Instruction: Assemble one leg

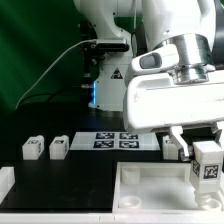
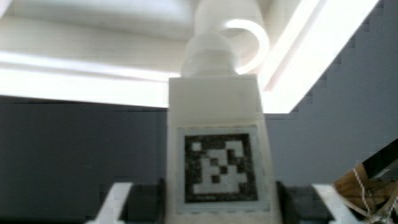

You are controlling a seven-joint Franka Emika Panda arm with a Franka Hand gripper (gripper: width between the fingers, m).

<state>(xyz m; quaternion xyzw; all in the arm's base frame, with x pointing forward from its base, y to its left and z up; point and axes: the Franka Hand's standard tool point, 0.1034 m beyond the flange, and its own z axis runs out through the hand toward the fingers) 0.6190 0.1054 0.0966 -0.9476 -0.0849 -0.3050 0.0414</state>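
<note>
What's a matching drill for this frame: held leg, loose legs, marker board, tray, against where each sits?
Things:
1. held leg
2. loose legs
3. marker board
4. tray

Places:
A. flat on the table, mid-scene
B. front edge, nearest the exterior camera
C. on the table, exterior view's left
D. in the gripper, exterior view's right

Pairs: 1-D, 2-C, 3-A, 4-B

The marker board (image 1: 115,140) lies flat on the black table (image 1: 70,185).
</note>
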